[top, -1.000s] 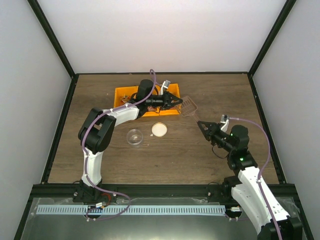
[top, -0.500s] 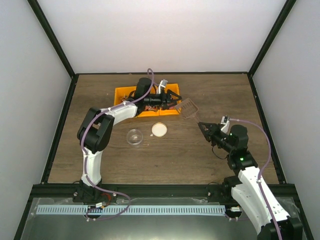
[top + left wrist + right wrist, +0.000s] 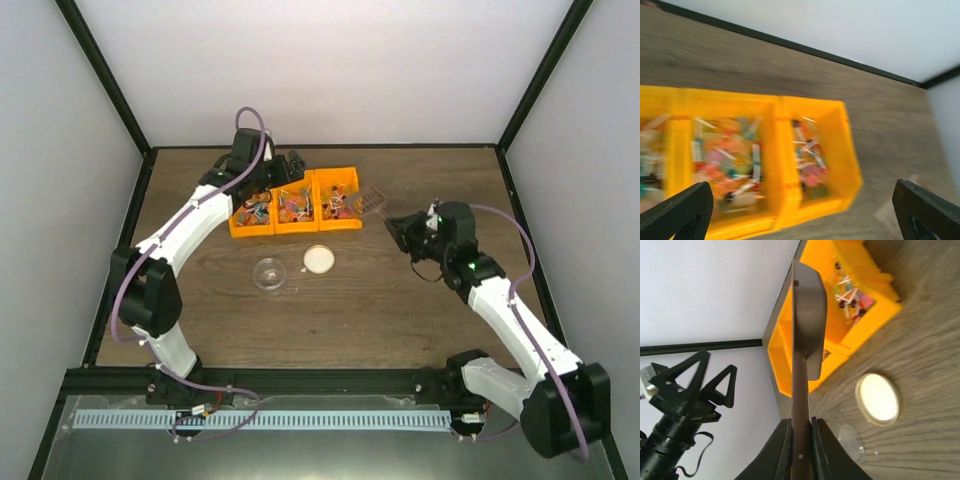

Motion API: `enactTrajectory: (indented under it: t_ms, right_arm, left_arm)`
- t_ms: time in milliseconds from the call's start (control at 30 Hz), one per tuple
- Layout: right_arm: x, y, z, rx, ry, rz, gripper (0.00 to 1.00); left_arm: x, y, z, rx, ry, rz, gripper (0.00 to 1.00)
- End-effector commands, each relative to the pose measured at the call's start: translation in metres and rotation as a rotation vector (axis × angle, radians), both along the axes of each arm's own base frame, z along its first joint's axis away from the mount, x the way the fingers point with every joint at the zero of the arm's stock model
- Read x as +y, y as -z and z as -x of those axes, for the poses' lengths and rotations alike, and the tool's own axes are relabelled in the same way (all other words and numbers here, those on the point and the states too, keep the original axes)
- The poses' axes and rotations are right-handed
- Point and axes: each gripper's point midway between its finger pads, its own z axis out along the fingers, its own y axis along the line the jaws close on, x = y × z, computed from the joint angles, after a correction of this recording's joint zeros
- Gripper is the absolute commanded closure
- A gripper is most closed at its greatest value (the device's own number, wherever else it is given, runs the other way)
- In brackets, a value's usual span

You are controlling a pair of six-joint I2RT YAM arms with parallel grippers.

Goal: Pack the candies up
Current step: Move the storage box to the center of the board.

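So the scoop has just swapped owners. A second ago the left gripper had it at the right end of the orange bin. Now that arm has let go and pulled back to the far side of the bin, over its left half. Its jaws are spread as wide as they go, with nothing between them.

The right gripper has moved a little toward the back and is now clamped tight on the scoop's handle. It holds the scoop edge-up just off the bin's right end, with the blade reaching over the rightmost compartment in the wrist view. I can't tell if anything's in the scoop.

My read: the handover is done, and the actual scooping falls to the right arm now.

The candies are all in the bin, spread across its three compartments. That puts the right-hand pile just beside the scoop's tip and only a little left of the right gripper. From the left wrist cam they sit right under the open fingers, though nothing touches them.

In front of the bin, well apart from it, sit a clear cup and a cream lid side by side. The cup looks empty as far as I can tell, so I'd say the packing hasn't really started.
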Motion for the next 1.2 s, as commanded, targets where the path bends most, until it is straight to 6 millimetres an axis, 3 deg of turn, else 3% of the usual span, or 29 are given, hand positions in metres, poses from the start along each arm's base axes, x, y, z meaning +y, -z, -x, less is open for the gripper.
enactTrajectory:
  t_ms: [0,100,167,300,633,900,1167]
  right_arm:
    - [0.021,-0.031,-0.023,0.015,0.038,0.044,0.99]
    - [0.035,-0.035,-0.035,0.079,0.090,0.075,0.99]
    - [0.035,-0.032,-0.044,0.150,0.137,0.092,0.99]
    - [0.041,-0.030,-0.056,0.231,0.183,0.093,0.99]
    - [0.064,-0.017,-0.070,0.285,0.172,0.066,0.99]
    - [0.065,-0.001,-0.062,0.290,0.157,0.045,0.99]
    - [0.062,0.002,-0.057,0.295,0.161,0.050,0.99]
  left_arm:
    - [0.075,0.035,0.003,0.080,-0.193,-0.335,0.00]
    - [0.106,0.049,-0.002,0.104,-0.252,-0.413,0.03]
    - [0.129,0.052,-0.006,0.089,-0.309,-0.474,0.14]
    - [0.151,0.062,-0.015,0.118,-0.331,-0.477,0.25]
    - [0.157,0.110,-0.031,0.225,-0.305,-0.510,0.38]
    - [0.176,0.147,-0.016,0.319,-0.340,-0.567,0.45]
    - [0.168,0.178,-0.014,0.371,-0.256,-0.561,0.58]
